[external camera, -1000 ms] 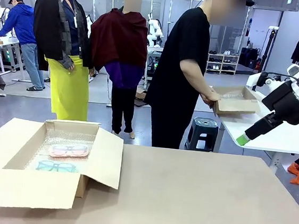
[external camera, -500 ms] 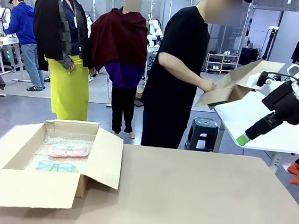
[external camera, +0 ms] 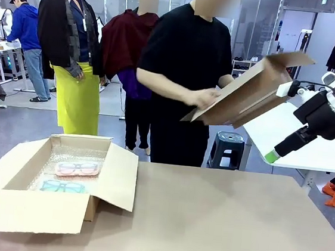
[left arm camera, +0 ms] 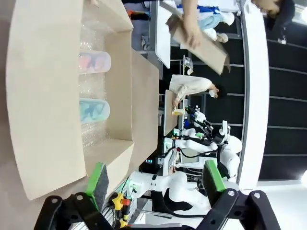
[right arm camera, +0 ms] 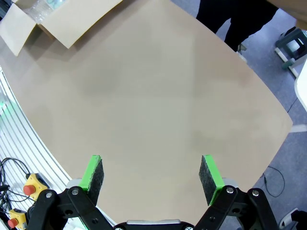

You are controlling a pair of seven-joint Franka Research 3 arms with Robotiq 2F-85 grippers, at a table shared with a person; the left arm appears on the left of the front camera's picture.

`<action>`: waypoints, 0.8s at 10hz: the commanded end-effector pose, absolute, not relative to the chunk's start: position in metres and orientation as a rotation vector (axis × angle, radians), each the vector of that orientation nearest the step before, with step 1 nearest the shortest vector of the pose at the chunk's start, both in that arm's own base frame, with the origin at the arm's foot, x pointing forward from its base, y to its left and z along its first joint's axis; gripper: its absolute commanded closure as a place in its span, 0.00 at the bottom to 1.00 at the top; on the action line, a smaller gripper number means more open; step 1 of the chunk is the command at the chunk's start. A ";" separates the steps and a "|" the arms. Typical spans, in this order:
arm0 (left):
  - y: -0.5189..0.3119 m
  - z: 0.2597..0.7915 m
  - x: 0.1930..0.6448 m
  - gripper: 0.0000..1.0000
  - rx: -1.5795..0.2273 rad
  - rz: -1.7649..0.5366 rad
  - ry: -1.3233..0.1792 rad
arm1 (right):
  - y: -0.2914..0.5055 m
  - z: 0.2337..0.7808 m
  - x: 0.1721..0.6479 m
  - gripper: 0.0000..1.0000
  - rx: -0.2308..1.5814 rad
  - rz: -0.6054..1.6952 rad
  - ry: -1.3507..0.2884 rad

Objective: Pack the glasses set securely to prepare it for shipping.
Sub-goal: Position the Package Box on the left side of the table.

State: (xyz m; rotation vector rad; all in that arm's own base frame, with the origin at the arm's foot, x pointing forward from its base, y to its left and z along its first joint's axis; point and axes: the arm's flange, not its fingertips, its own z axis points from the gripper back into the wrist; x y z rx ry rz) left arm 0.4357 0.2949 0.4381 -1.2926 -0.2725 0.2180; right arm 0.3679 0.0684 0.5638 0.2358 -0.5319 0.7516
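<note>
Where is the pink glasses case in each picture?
Front view: pink case at lower left, inside the open box, behind the mint case.
Left wrist view: upper left, above the mint case.
Right wrist view: I can't make it out.
Shared landmark: the open box, top left corner there.

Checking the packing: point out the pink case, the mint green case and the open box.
pink case (external camera: 77, 168), front view, middle of its clear top.
mint green case (external camera: 62, 186), front view, middle of its top.
open box (external camera: 44, 213), front view, near flap.
</note>
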 end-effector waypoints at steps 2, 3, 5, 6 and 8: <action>0.313 0.429 0.434 0.00 -1.316 0.235 -0.266 | 0.071 0.566 0.369 0.00 0.229 0.736 -0.534; 0.313 0.429 0.434 0.00 -1.316 0.235 -0.266 | 0.071 0.566 0.369 0.00 0.229 0.736 -0.534; 0.313 0.429 0.434 0.00 -1.316 0.235 -0.266 | 0.071 0.566 0.369 0.00 0.229 0.736 -0.534; 0.313 0.429 0.434 0.00 -1.316 0.235 -0.266 | 0.071 0.566 0.369 0.00 0.229 0.736 -0.534; 0.313 0.429 0.434 0.00 -1.316 0.235 -0.266 | 0.071 0.566 0.369 0.00 0.229 0.736 -0.534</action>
